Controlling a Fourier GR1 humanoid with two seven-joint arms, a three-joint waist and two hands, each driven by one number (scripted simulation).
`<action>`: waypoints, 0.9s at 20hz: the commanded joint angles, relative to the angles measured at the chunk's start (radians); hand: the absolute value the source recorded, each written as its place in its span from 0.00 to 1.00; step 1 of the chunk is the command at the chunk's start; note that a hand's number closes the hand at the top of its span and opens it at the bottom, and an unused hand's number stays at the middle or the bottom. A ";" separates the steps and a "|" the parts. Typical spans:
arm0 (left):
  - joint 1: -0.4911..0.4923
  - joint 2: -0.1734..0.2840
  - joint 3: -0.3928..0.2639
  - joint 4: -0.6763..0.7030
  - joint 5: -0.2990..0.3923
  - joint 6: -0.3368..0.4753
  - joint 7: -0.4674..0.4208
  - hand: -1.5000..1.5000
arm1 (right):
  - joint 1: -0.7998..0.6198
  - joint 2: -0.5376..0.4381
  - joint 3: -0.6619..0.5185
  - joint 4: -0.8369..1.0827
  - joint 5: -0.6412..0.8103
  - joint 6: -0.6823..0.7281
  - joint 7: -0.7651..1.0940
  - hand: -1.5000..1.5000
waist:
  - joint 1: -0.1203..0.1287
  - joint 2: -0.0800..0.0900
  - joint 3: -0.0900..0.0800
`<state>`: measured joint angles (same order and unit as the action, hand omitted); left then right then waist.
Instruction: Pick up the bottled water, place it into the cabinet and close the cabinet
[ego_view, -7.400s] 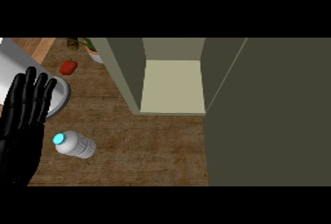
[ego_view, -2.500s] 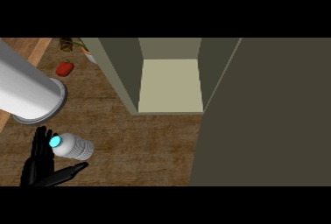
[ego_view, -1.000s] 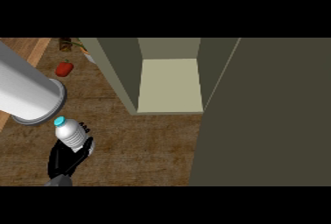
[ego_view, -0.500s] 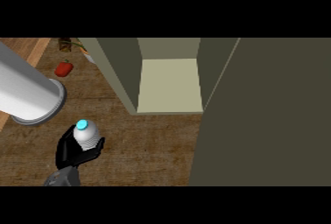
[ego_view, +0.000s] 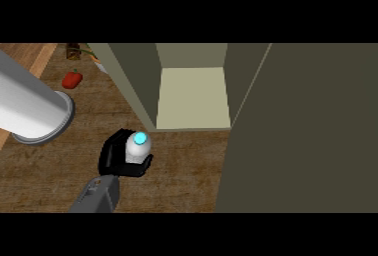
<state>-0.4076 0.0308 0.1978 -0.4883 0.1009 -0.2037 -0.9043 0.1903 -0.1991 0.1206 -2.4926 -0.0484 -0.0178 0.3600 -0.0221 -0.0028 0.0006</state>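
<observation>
Head view: the left hand curls round the bottled water, near the open cabinet

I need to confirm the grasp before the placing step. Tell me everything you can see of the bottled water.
The bottled water is a small, pale grey-white bottle with a bright cyan cap, plastic by its look. Seen from above, the cap end points toward the open cabinet. The left hand curls round it, its black fingers wrapping the sides and lower end, so the base is hidden. It shows over the wooden counter, just in front of the cabinet's opening, not yet inside.
</observation>
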 joint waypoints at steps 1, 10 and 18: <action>-0.045 -0.029 -0.056 -0.002 0.039 -0.062 0.024 1.00 | 0.041 0.016 -0.004 -0.133 -0.070 -0.002 0.059 0.00 | 0.004 0.000 -0.001; -0.120 -0.030 -0.314 -0.129 0.319 0.089 0.186 1.00 | 0.048 0.003 -0.220 -0.010 -0.228 0.097 -0.038 0.00 | -0.008 -0.004 0.001; -0.176 -0.028 -0.432 -0.222 0.418 0.234 0.270 1.00 | 0.008 0.021 -0.266 0.090 -0.254 0.149 -0.087 0.00 | -0.024 -0.001 0.001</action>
<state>-0.4293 0.0544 -0.1450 -0.6346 0.4805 -0.0393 -0.6948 0.2112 -0.1976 -0.1408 -2.4151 -0.1814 0.1136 0.2839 -0.0248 -0.0045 0.0045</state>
